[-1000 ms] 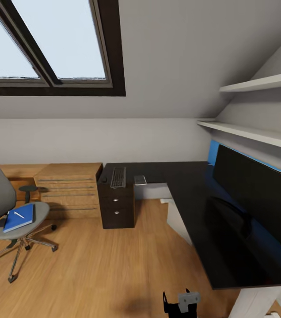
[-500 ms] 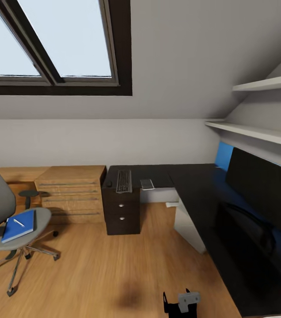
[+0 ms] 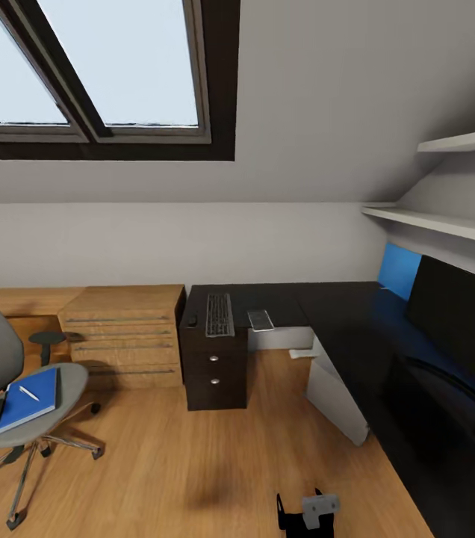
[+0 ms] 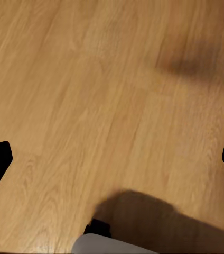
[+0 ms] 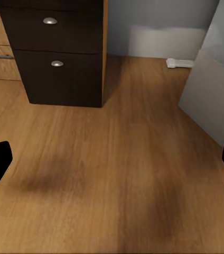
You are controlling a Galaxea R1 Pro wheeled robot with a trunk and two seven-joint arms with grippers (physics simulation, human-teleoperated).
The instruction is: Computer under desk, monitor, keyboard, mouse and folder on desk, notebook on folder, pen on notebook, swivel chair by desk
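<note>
pale plank floor [image 4: 91, 95] lies under both wrist cameras. left hand [image 4: 112, 159] and right hand [image 5: 112, 159] both hang spread open, holding nothing, fingertips dark at the frame edges. ahead of the right hand stands a black drawer unit [image 5: 54, 53], keyboard [image 3: 219, 314] lying on the tabletop [image 3: 327, 314] above it, a small notebook [image 3: 261, 320] just beside. monitor [image 3: 458, 314] stands on the tabletop's right wing. well apart at left, the swivel chair [image 3: 13, 388] carries the blue folder [image 3: 28, 398], pen [image 3: 29, 393] on top.
</note>
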